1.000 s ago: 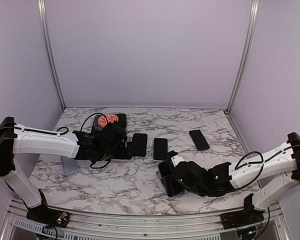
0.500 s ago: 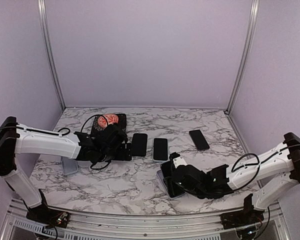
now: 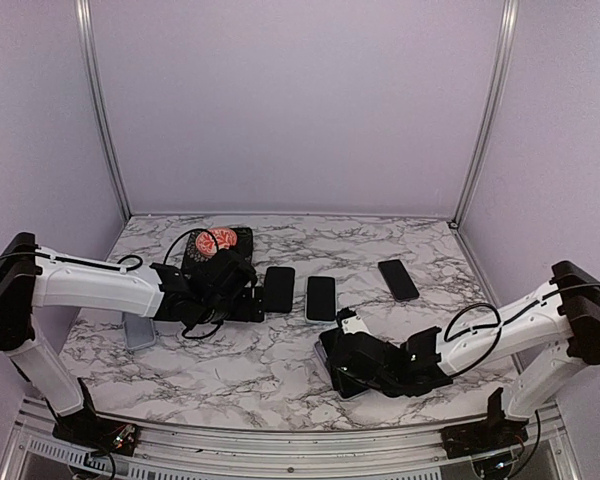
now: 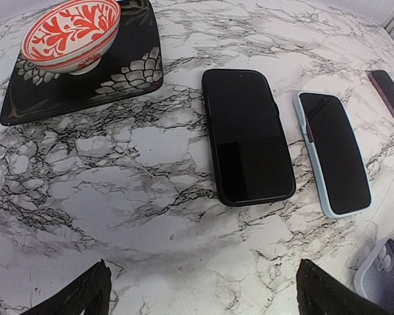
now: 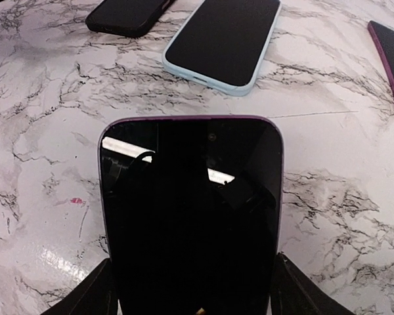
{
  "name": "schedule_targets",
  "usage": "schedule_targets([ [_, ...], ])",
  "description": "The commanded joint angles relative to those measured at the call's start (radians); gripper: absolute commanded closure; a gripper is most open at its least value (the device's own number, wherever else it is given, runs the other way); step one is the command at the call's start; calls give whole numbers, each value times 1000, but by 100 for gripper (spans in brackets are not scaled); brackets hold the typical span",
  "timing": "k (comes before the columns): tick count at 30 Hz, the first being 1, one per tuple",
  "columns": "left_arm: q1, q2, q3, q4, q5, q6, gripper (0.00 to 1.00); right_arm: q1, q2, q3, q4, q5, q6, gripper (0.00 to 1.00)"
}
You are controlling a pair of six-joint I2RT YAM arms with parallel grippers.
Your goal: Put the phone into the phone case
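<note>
A black-screened phone with a purple rim (image 5: 192,210) lies between my right gripper's (image 5: 194,292) fingers, low over the marble near the table's front (image 3: 338,362). The fingers press on both of its long sides. In the left wrist view the lavender corner of a separate, empty phone case with camera cutouts (image 4: 383,270) shows at the bottom right. My left gripper (image 4: 207,295) is open and empty, hovering over bare marble in front of a black-cased phone (image 4: 248,134).
A light-blue-cased phone (image 3: 321,297) lies right of the black-cased one (image 3: 278,288). A dark purple phone (image 3: 398,279) lies farther right. A black tray (image 3: 242,240) holds a red-and-white bowl (image 3: 217,240) at the back left. A grey-blue flat object (image 3: 138,332) lies under the left arm.
My right arm has sunk lower and shifted slightly left with the phone still between its fingers. The left arm has barely moved.
</note>
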Motion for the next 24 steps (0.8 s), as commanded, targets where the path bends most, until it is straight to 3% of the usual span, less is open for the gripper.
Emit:
schedule_targets([
  [1,0,14,20,-4,-14,22,1,3,61,0,-131,-93,46,82],
  [8,0,24,18,-4,-9,17,1,-8,151,61,-193,-98,53,74],
  [13,0,27,17,-6,-11,22,1,-9,137,78,-225,-88,61,52],
  [20,0,24,18,-8,-11,25,1,-25,107,154,-349,-107,85,3],
  [24,0,22,17,-8,-11,29,1,-79,106,214,-401,-240,16,1],
])
